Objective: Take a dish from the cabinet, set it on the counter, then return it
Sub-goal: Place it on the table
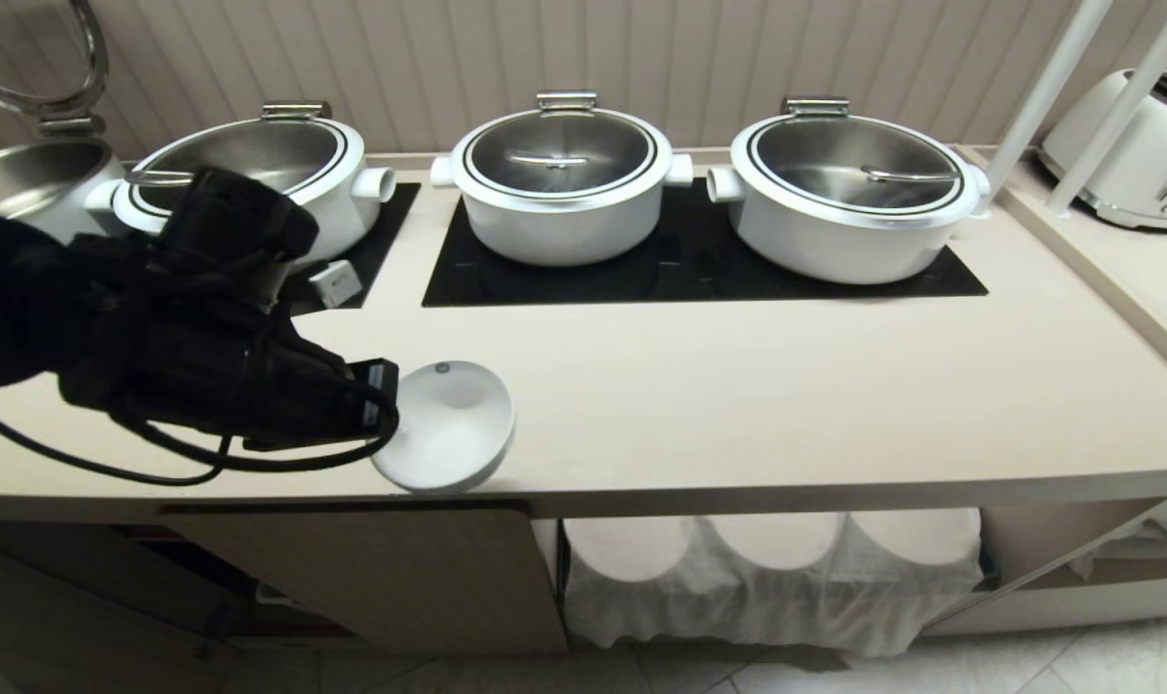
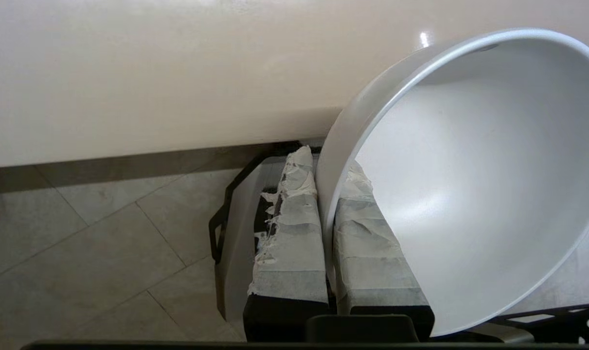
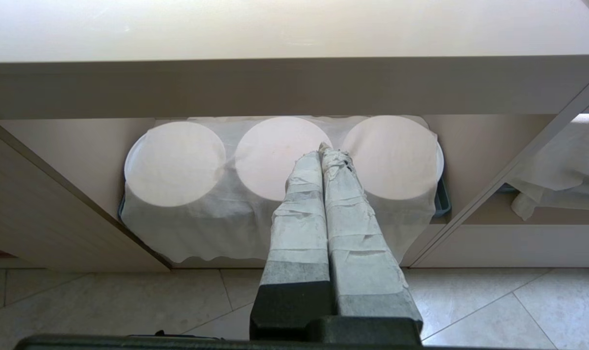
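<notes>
The bowl (image 1: 445, 427) is held tilted at the front edge of the counter (image 1: 737, 405), partly over the edge. Its rim is pinched between the taped fingers (image 2: 289, 233) of the left gripper (image 1: 376, 410). For a good placement, the bowl should be carried further in, levelled, and lowered flat before the grip is released. The right gripper (image 3: 323, 150), jaws pressed together, is parked low before the cabinet (image 1: 400, 578). Behind, three pots (image 1: 564, 183) stand on the hob.

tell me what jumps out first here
The black left claw pinches the rim of a tilted white bowl at the counter's front edge. Behind it, three white lidded pots stand in a row on black hob panels.
</notes>
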Robot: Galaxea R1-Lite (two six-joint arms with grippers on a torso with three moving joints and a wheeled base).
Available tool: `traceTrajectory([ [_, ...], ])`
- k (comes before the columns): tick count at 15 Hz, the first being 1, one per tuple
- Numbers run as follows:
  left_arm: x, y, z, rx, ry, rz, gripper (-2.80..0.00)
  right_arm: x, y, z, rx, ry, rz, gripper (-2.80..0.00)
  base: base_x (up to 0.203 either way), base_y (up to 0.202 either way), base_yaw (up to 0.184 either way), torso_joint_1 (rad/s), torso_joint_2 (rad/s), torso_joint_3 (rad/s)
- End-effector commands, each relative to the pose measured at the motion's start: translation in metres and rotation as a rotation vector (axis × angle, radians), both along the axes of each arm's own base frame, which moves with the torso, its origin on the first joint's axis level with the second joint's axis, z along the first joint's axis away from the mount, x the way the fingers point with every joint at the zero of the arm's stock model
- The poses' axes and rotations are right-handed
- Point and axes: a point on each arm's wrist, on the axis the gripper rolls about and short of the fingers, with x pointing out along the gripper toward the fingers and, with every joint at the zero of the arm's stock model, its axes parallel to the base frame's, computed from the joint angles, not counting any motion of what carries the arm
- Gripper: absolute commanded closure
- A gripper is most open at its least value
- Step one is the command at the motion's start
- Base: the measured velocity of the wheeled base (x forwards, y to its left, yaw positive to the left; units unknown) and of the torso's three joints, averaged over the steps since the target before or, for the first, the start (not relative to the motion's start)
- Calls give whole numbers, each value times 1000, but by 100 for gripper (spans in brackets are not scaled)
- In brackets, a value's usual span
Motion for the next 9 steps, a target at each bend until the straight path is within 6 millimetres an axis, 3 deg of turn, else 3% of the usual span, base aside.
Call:
traceTrajectory([
  [1,25,-9,-9,15,68,2,0,0,0,0,0,1,0,0,0,0,0,0,0,0],
  [7,85,-20,-19,-38,118,107,0,0,0,0,0,0,0,0,0,0,0,0,0,0],
  [9,94,-24,-23,-63,157,156,0,0,0,0,0,0,-1,0,0,0,0,0,0,0],
])
